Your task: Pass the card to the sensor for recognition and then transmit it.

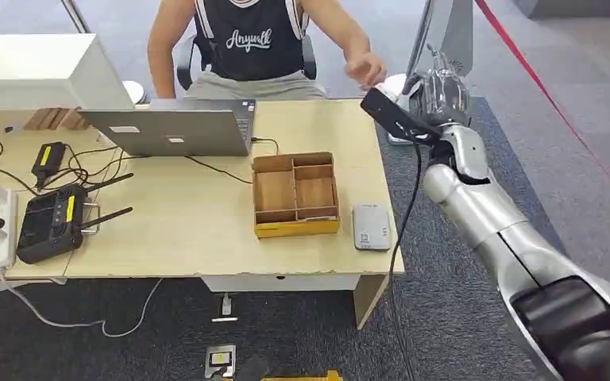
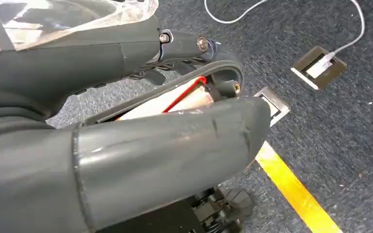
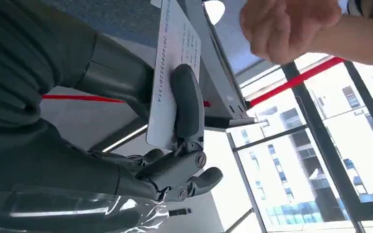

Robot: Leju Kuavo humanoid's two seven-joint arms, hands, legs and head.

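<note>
One wooden table, dark carpet

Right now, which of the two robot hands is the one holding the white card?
The right hand, raised beside the seated person, pinches the white printed card between thumb and fingers. The left hand hangs above the dark carpet, with no card visible in it.

The white card, printed with small text and a number row, stands on edge pinched in the right hand, while the grey sensor lies flat near the table's edge.
</note>
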